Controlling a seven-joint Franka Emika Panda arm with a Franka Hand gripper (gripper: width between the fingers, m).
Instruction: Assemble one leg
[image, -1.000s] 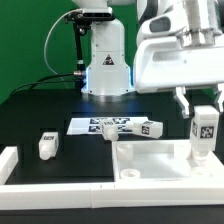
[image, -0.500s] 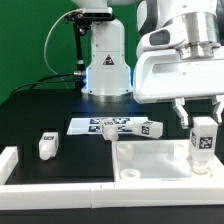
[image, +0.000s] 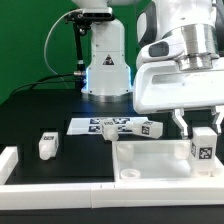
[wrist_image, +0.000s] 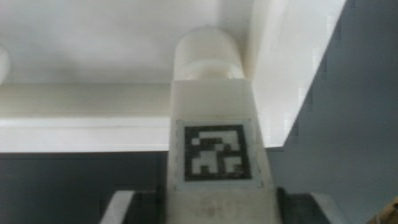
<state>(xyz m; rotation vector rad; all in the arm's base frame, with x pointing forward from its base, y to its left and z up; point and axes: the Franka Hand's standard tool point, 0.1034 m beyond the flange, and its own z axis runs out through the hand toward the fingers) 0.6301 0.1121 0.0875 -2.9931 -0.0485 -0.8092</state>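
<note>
My gripper is shut on a leg, a white peg with a square tag, held upright. It hangs over the right-hand corner of the white tray-like tabletop in the exterior view. I cannot tell if the leg's lower end touches the tabletop. In the wrist view the leg stands between my gripper's two fingers, its rounded end over the tabletop's white corner. A second leg lies on the black table at the exterior view's left. A third leg lies by the marker board.
The marker board lies behind the tabletop. The arm's white base stands at the back. A white raised border runs along the front left of the table.
My gripper has moved downward with the leg in it, closer to the tabletop's right corner. The other legs and the tabletop have not moved.
</note>
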